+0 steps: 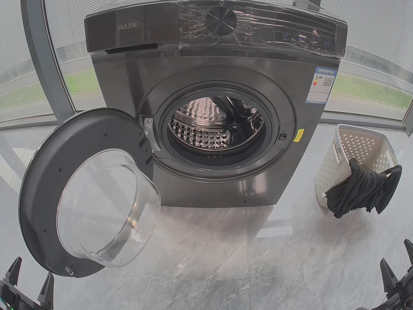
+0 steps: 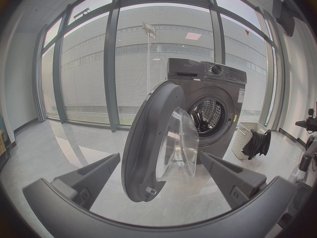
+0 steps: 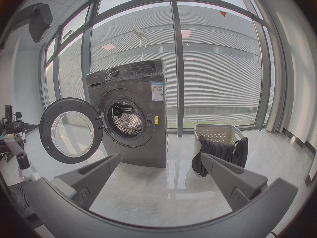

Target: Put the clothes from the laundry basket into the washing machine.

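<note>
The grey washing machine (image 1: pixel 206 100) stands ahead with its round door (image 1: pixel 86 190) swung open to the left and a bare steel drum (image 1: pixel 211 125). On the floor at the right is a white laundry basket (image 1: pixel 357 151) with dark clothes (image 1: pixel 365 190) draped over its front rim. My left gripper (image 1: pixel 28 278) is low at the left, open and holding nothing, well short of the door. Low at the right, my right gripper (image 1: pixel 398 263) is open too, some way in front of the basket. In the wrist views the left gripper (image 2: pixel 160 161) faces the door and the right gripper (image 3: pixel 160 161) faces the basket (image 3: pixel 218 134).
Tall windows and a grey frame post (image 1: pixel 43 52) stand behind the machine. The open door juts into the left part of the polished grey floor (image 1: pixel 241 255). Open floor lies between the machine, the basket and my grippers.
</note>
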Robot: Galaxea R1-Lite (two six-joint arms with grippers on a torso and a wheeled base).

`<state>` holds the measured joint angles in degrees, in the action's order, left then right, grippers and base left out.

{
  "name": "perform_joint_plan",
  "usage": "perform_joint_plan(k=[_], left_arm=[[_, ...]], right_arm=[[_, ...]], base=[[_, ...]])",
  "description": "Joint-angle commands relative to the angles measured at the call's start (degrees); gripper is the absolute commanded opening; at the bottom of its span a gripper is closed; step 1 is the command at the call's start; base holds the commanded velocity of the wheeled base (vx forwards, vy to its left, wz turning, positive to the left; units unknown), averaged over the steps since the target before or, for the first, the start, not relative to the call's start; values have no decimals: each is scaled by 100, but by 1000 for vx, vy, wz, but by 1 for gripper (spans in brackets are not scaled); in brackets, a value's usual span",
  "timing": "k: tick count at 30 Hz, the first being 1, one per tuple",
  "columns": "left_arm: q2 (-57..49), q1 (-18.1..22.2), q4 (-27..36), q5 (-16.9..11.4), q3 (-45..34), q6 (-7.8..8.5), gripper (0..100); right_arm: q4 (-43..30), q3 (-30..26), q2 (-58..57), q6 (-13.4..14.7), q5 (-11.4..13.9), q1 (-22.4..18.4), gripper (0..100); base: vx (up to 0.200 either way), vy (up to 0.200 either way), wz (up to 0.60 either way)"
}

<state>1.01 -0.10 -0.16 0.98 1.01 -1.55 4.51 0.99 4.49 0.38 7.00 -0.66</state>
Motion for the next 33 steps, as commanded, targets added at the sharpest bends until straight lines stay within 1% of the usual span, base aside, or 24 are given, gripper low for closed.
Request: perform_joint_plan(k=[1, 4, 5, 6, 7, 8, 10, 33], left_arm=[[-75, 1, -2, 8, -84, -3, 100], [-75, 1, -2, -1, -84, -12, 100], [-75, 1, -2, -1, -84, -12, 100], [-75, 1, -2, -1, -84, -12, 100], [-75, 1, 7, -1, -84, -3, 100], [-75, 1, -2, 8, -84, -12, 100], [-84, 1, -2, 8, -84, -3, 100], [-75, 1, -2, 8, -84, -3, 100]], right_arm=[[-99, -99, -449, -3, -76, 48, 100], [-170, -99, -449, -47, -331, 57, 100], [-275, -99, -449, -64, -471, 48, 100], [-275, -99, -449, -64, -471, 48, 100], [-495, -99, -449, -29, -682, 57, 100], [-609, -46, -449, -29, -726, 57, 100], [-609, -37, -449, -38, -673, 57, 100], [-565, -55, -449, -29, -682, 57, 100]], base=[[0, 0, 0], [0, 0, 0], [0, 0, 0], [0, 0, 0], [0, 0, 0], [0, 0, 0], [0, -100, 0], [0, -200, 0]])
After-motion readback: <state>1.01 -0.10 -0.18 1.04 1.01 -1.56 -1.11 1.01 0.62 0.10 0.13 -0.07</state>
